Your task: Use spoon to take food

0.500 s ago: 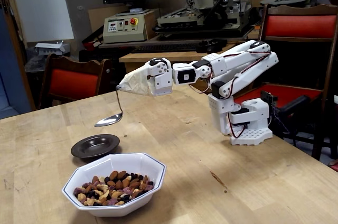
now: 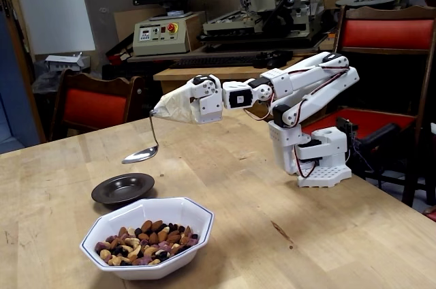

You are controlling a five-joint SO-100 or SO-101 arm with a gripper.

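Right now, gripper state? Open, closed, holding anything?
Gripper: wrapped in beige tape, so the jaws cannot be seen. The spoon hangs from its tip, bowl empty, above the dark saucer.

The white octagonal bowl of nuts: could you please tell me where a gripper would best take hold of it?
Probably the bowl's flared rim on its right side in the fixed view, approached from above: the rim looks thin, the nuts sit lower, and the saucer stands behind.
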